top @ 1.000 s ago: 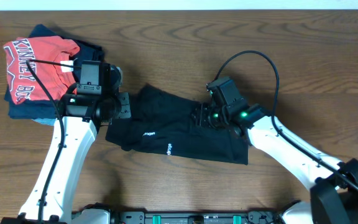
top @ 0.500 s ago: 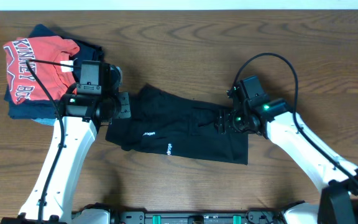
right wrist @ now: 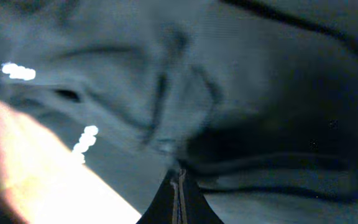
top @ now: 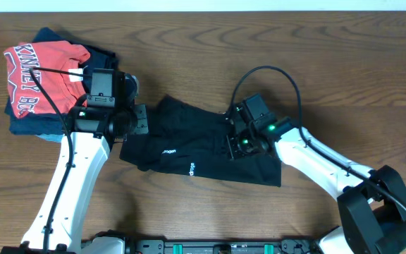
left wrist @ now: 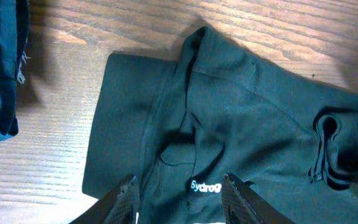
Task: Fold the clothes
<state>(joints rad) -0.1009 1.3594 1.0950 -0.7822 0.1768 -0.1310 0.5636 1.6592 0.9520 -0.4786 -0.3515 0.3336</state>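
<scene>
Black soft-fabric clothes (top: 189, 137), trouser-like and matte, lie spread across the middle of the brown wood-grain surface (top: 273, 42), long axis running left to right. The left end is folded into a flat rectangular flap with a rounded ridge beside it. The right end is squarer and smoother. A tiny white logo print (top: 169, 151) sits near the front-left edge, and a second small white print (top: 192, 168) lies a little to its right.

The left claw (top: 141, 120) is at the garment's left end. In the left wrist view its claw (left wrist: 180, 190) stands partly apart, the two dark fingertips on either side of the logo (left wrist: 205, 186) and a soft crease of the cloth (left wrist: 247, 118). The tips are clear of the fabric.

The right claw (top: 230, 144) is over the middle-right of the garment. Its wrist view is blurred. The claw (right wrist: 178, 190) there is closed tight, tip against tip, with the dark cloth (right wrist: 260, 81) puckered into curved wrinkles just above it. Whether any fabric is caught between the tips cannot be told.

At the far-left corner, well apart, a red T-shirt with white block lettering (top: 41, 74) lies on folded navy cloth (top: 48, 35).
</scene>
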